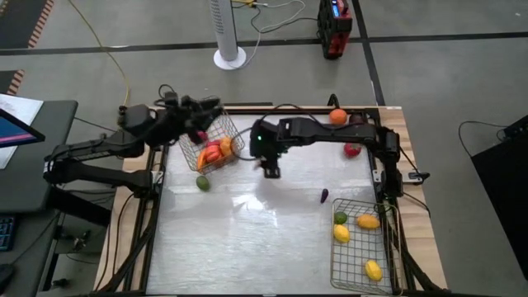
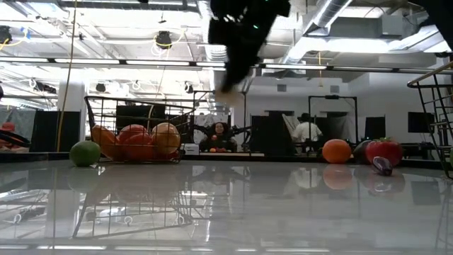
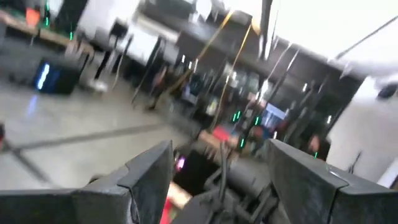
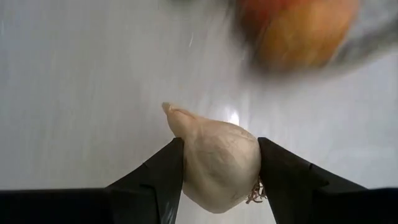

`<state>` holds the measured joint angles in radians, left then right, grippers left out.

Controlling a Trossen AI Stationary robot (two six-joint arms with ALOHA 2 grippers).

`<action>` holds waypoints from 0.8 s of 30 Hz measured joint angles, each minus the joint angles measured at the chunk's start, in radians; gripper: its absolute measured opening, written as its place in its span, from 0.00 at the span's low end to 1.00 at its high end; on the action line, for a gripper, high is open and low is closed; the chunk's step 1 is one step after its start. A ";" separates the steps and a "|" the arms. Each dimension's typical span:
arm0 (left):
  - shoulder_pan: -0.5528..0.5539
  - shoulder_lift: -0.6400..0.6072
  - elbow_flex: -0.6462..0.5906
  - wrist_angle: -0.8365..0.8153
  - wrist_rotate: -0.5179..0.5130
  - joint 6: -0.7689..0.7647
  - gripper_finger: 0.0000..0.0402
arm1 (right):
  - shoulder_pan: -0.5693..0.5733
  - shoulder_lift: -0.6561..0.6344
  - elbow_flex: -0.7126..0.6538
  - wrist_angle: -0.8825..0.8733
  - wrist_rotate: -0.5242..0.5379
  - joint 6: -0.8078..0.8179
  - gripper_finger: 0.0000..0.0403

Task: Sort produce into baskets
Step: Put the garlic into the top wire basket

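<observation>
**Garlic pinched in my right gripper above the table**

Overhead, my right gripper (image 1: 271, 169) hangs over the middle of the table (image 1: 247, 239), just beside the far basket (image 1: 212, 145), which is tilted and holds red and orange produce. A green lime (image 1: 202, 183) lies on the table right next to that basket. My left gripper (image 1: 200, 132) is raised high above the far basket. The near basket (image 1: 363, 247) at the right edge holds three lemons (image 1: 341, 233) and a lime. An orange (image 1: 338, 117) and a red tomato (image 1: 352, 149) rest near my right arm's base.

At table height, the far basket (image 2: 134, 131) shows its heap of red and orange pieces, the lime (image 2: 85, 153) beside it, the orange (image 2: 336, 151) well apart.

My left wrist camera shows its fingers (image 3: 152, 171) spread, nothing between them.

My right wrist camera shows both fingers (image 4: 165, 171) pressed against the white garlic (image 4: 214, 162), held off the surface.
</observation>
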<state>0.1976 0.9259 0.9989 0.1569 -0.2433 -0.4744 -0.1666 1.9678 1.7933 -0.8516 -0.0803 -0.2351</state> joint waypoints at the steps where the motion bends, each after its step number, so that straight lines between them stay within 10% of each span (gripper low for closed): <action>1: 0.002 -0.008 0.000 0.018 -0.009 0.000 0.61 | 0.000 0.000 0.006 0.057 0.000 0.006 0.54; 11: 0.001 -0.021 0.000 0.035 -0.046 -0.045 0.61 | -0.002 0.079 0.009 0.690 0.000 0.064 0.54; 24: -0.005 -0.017 0.000 -0.029 0.047 -0.089 0.61 | -0.052 0.147 0.018 0.676 0.056 0.206 0.73</action>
<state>0.1921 0.9092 0.9989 0.1276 -0.1963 -0.5632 -0.2189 2.1151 1.8111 -0.1753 -0.0239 -0.0293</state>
